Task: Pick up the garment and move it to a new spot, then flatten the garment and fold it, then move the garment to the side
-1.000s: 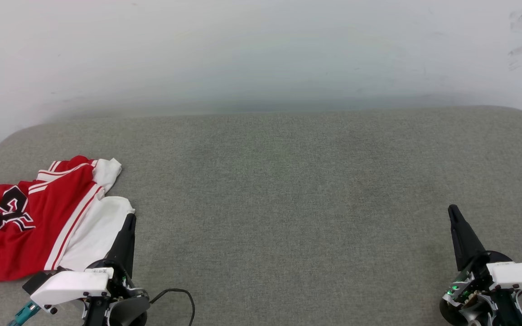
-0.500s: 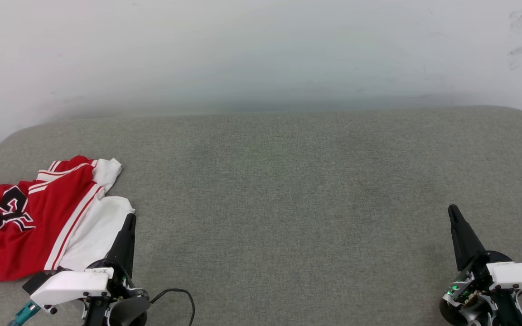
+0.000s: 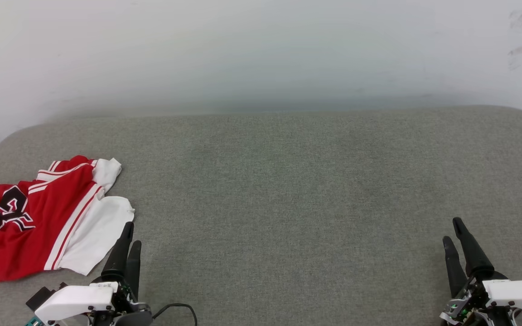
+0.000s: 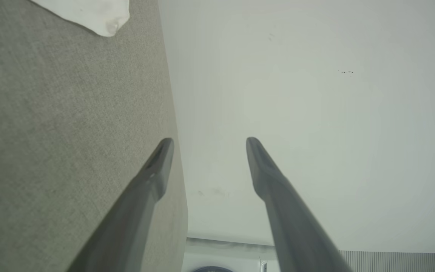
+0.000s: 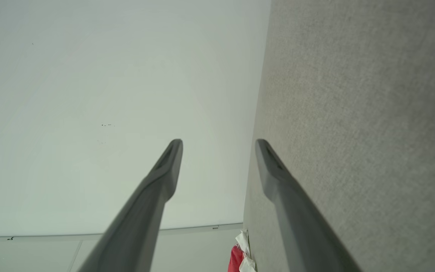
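Garment (image 3: 39, 222) crumpled at cushion's (image 3: 288, 181) left edge, unfolded; no step done yet. Left gripper (image 3: 132, 233) and right gripper (image 3: 451, 229) both spread wide, empty.

This is looking like a bare indoor test space rather than a furnished home, though that is not certain. A grey woven-fabric pad (image 3: 288, 181) with rounded corners is spreading out ahead of the jaws of the left gripper (image 3: 132, 233) and the right gripper (image 3: 451, 229). Beyond their tips a plain white wall (image 3: 261, 54) is rising, carrying faint scuff marks (image 3: 521, 27). In the left wrist view a ribbed panel (image 4: 398, 261) is showing beside the right-hand jaw's base.
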Controlling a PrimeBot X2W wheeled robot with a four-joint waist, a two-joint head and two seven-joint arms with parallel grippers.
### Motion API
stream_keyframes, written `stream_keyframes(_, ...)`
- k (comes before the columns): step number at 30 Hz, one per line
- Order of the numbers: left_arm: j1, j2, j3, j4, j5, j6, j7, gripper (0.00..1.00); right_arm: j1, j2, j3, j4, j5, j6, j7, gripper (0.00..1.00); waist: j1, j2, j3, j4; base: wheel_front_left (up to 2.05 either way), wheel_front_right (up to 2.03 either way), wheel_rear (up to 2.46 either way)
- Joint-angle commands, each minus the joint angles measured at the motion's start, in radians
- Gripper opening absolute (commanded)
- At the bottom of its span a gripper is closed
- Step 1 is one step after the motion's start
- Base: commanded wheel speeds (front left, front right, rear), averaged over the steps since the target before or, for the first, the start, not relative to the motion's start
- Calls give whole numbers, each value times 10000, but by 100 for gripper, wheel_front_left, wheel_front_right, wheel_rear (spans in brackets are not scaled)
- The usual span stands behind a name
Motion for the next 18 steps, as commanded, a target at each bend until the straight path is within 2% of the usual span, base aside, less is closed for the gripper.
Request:
stream_keyframes(1,-110,18,5,-278,159,-7,-127,100,-97,-6,-4,-247,-157,2,-128,100,0,-1,2,0,0,0,0)
stream_keyframes(6,-90,20,183,-366,663,-8,-323,100,-46,-6,-99,-385,-585,2,-324,100,0,-1,7,4,0,0,0)
stream_keyframes(10,-139,23,388,-625,1578,88,-552,100,12,-5,-128,-799,-1847,2,-557,100,0,-1,17,6,0,0,0)
stream_keyframes(15,-128,25,357,-1015,2595,346,-727,100,89,-5,-139,-1155,-2775,2,-733,100,0,-1,27,7,0,0,0)
stream_keyframes(18,-83,27,228,-1299,3374,667,-855,100,141,-4,-125,-1413,-3554,2,-860,100,0,-1,39,12,0,0,0)
